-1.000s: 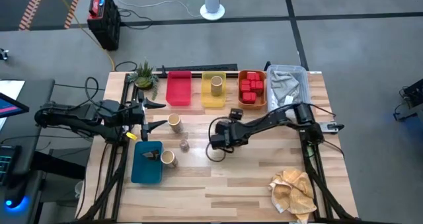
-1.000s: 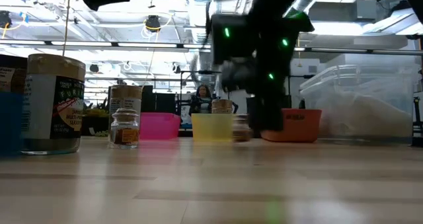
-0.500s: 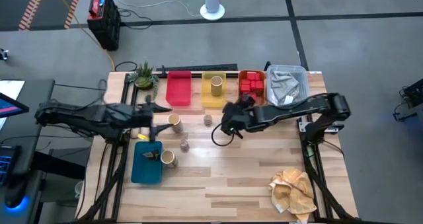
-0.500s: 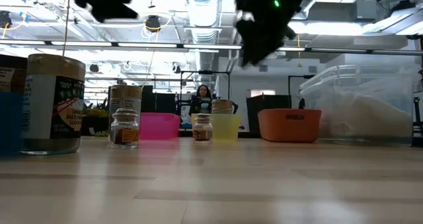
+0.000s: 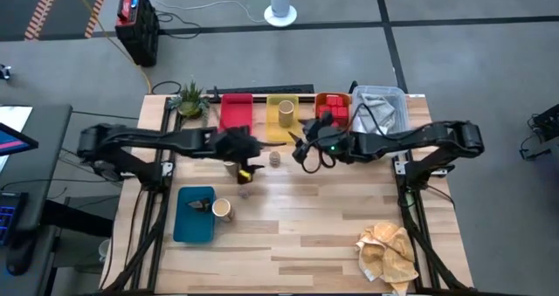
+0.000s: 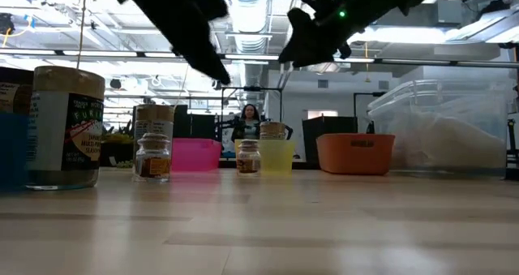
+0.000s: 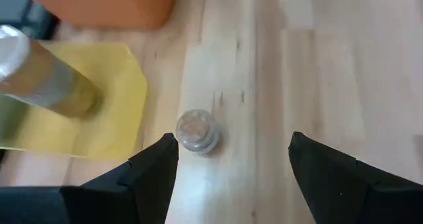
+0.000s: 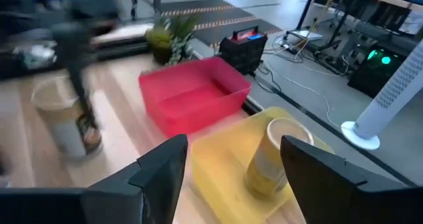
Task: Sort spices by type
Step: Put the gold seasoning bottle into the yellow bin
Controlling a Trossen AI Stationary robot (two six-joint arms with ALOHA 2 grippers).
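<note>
High view: the left end effector (image 5: 242, 168) is reaching over the table's middle, fingers apart and empty, where a second ago it was waiting near the left edge. The right end effector (image 5: 306, 145), also apart and empty, is hanging beside the yellow tray (image 5: 281, 130) at the far edge.
Low view: a small glass jar (image 6: 248, 156) is now standing free on the table in front of the yellow tray; another jar (image 6: 152, 156) is sitting nearer the left edge.
Left wrist view: the released jar (image 7: 195, 130) is lying just ahead, between the fingers (image 7: 153, 178).
Right wrist view: a tan cylinder (image 8: 271, 156) is standing in the yellow tray, the red tray (image 8: 192, 98) alongside.
Meaning: the right arm has set the jar down on the table.
</note>
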